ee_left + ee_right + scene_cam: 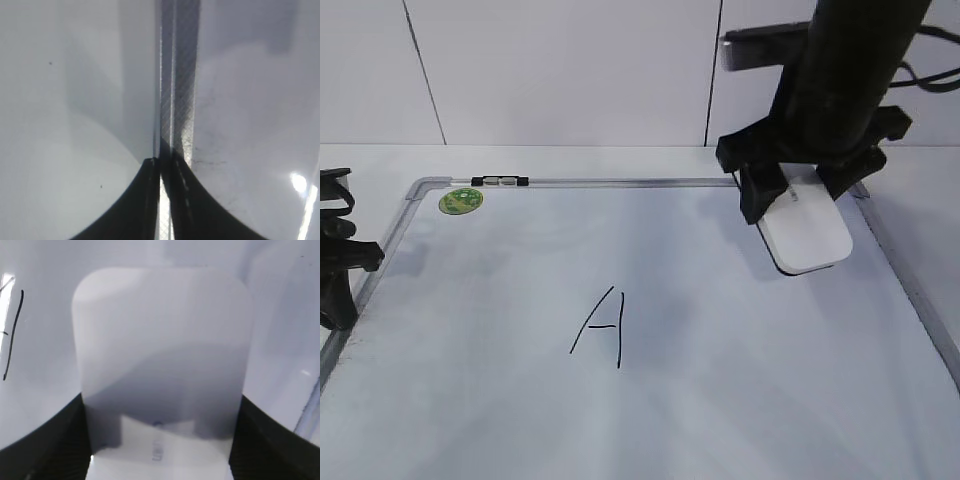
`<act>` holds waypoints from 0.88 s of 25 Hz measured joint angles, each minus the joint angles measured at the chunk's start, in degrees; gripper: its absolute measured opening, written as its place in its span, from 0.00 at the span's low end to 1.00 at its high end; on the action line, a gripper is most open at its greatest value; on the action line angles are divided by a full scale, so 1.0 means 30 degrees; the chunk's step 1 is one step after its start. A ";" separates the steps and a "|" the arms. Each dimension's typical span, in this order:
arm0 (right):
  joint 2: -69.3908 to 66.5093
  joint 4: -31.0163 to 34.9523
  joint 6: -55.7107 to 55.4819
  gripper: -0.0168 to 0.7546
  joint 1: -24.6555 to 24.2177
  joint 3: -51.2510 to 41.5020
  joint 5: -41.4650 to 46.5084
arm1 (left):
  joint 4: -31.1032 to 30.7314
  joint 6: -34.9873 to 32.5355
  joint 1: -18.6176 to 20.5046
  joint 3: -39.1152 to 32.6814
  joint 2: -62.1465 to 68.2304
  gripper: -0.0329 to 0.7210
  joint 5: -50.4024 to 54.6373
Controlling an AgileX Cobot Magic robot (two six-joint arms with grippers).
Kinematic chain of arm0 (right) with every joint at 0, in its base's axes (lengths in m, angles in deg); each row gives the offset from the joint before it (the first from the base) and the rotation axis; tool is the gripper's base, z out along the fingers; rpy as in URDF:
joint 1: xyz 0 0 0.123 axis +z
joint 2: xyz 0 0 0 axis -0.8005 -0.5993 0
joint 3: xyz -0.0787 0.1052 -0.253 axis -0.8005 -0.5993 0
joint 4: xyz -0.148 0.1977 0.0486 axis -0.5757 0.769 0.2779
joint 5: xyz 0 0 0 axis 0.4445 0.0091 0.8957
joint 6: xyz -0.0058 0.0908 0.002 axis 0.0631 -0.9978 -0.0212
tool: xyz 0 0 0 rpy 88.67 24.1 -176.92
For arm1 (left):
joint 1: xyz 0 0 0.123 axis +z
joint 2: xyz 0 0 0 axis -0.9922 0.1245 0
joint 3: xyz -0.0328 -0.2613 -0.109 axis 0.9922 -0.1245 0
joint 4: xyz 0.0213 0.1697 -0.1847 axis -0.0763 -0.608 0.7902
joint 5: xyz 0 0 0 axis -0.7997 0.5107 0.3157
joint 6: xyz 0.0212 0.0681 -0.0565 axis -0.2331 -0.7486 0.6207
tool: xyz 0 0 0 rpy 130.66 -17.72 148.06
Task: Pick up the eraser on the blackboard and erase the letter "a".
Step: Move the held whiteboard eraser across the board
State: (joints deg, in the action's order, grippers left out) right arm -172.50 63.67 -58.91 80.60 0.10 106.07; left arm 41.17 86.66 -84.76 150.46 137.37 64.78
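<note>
Right gripper (807, 193): at the far right corner of the board, reaching down from above; its two black fingers (760, 195) sit spread wide, one on each long side of the eraser, clamping it between them.
Right gripper, wrist view (160, 440): a dark finger (47, 450) shows at the lower left and another at the lower right, each pressed against an edge of the white block that fills the middle of the picture.
Eraser (807, 232): a white rounded block held in the right fingers, tilted, near the far right corner of the board; whether its lower end touches the surface I cannot tell. A small grey logo shows near the fingers in the wrist view (162, 360).
Left gripper (162, 200): its two dark fingers (145, 200) are pressed together with only a thin slit between them, gripping nothing, poised over the board's metal edge.
Left gripper, outside view (338, 262): at the left edge of the board, only partly in the picture.
Board (740, 390): a white writing surface in a silver frame, lying flat, with its frame running up the left wrist view (177, 75).
Capital "A" (603, 326): black marker, near the middle of the board, well apart from the eraser.
Small "a": not visible anywhere on the board.
Green sticker (460, 201): round, at the far left corner.
Black clip (500, 181): on the far frame, just beside the sticker.
</note>
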 joint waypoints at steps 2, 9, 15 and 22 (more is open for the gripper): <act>0.0711 -0.0250 -0.0201 0.72 -0.0231 0.0000 0.0000 | 0.0000 0.0000 0.0000 0.0000 0.0000 0.10 0.0000; 0.2787 -0.0493 -0.0412 0.72 -0.2403 0.0000 0.0196 | 0.0000 0.0000 0.0000 0.0000 0.0011 0.10 0.0000; 0.3594 -0.0540 -0.0456 0.72 -0.3903 -0.0090 0.0348 | 0.0000 0.0000 0.0000 0.0000 0.0011 0.10 0.0000; 0.3620 -0.1311 -0.0736 0.72 -0.4143 -0.1232 0.0389 | 0.0000 0.0000 0.0000 0.0000 0.0011 0.10 0.0000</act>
State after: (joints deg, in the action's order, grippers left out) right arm -161.64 59.74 -61.12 68.17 -3.60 107.24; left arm 41.17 86.66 -84.76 150.46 137.40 64.78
